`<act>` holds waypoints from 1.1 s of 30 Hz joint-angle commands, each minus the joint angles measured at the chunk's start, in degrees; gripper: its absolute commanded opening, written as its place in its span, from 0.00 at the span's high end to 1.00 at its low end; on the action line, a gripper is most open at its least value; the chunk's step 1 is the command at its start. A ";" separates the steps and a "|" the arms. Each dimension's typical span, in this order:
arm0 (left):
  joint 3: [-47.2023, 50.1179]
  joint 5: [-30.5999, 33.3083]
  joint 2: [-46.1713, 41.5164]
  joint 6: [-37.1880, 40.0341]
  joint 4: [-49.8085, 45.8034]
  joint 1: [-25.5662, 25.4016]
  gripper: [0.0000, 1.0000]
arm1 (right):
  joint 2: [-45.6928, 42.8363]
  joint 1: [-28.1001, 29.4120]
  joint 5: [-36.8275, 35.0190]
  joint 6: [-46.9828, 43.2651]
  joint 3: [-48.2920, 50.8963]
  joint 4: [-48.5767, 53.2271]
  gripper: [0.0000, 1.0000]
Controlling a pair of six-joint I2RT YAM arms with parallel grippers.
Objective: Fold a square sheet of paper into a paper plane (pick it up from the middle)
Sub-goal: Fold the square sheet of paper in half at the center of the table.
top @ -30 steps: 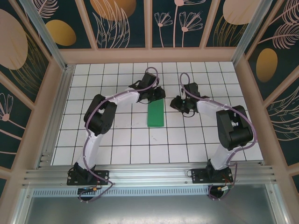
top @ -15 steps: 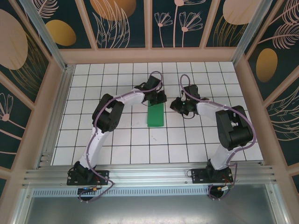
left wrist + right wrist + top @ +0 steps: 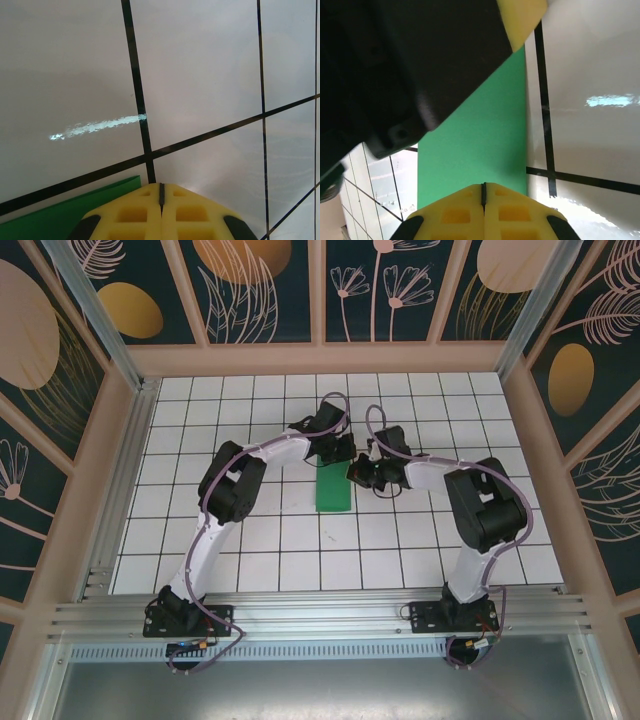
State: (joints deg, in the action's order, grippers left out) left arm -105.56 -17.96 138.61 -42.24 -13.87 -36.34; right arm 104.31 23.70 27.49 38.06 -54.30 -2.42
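The square sheet of paper [image 3: 333,490] lies flat on the white tiles, folded into a narrow green rectangle. My left gripper [image 3: 340,452] is shut and empty at the strip's far end. In the left wrist view its yellow fingertips [image 3: 161,186] meet just past a green corner [image 3: 60,215]. My right gripper [image 3: 356,473] is also shut and empty, low over the strip's right edge near that far end. From the right wrist, the shut tips [image 3: 483,186] hang over the green paper [image 3: 480,140]. Whether either gripper touches the paper I cannot tell.
The left arm's black wrist [image 3: 395,65] and a yellow finger [image 3: 520,20] crowd close ahead of my right gripper. A wooden frame [image 3: 320,357] walls the tiled table at the back and both sides. An aluminium rail [image 3: 320,612] runs along the near edge.
Both grippers have closed fully. My right gripper moved left from beside the paper onto its right edge. My left gripper shifted slightly down to the paper's far end.
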 commanded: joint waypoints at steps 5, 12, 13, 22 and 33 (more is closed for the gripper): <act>1.91 3.51 3.25 -0.48 -3.03 0.46 0.96 | 4.56 0.39 2.10 1.23 -0.35 -4.16 1.00; 2.53 5.19 3.34 -0.98 -3.09 0.71 0.96 | 2.13 1.27 4.70 -1.48 2.65 -1.15 1.00; 2.55 5.37 3.43 -1.00 -3.09 0.73 0.96 | 1.56 1.49 4.68 -1.99 2.77 -0.08 1.00; 2.89 5.91 3.96 -1.37 -2.92 0.75 0.96 | -3.37 3.51 4.60 -1.81 10.06 3.99 1.00; 2.86 5.16 3.48 -0.66 -2.81 0.91 0.96 | -9.78 4.99 3.09 -2.02 12.82 7.28 1.00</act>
State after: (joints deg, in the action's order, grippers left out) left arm -105.01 -17.52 138.61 -43.13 -13.17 -36.34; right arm 96.33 28.88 31.53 36.75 -41.34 0.84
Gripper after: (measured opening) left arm 0.065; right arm 0.063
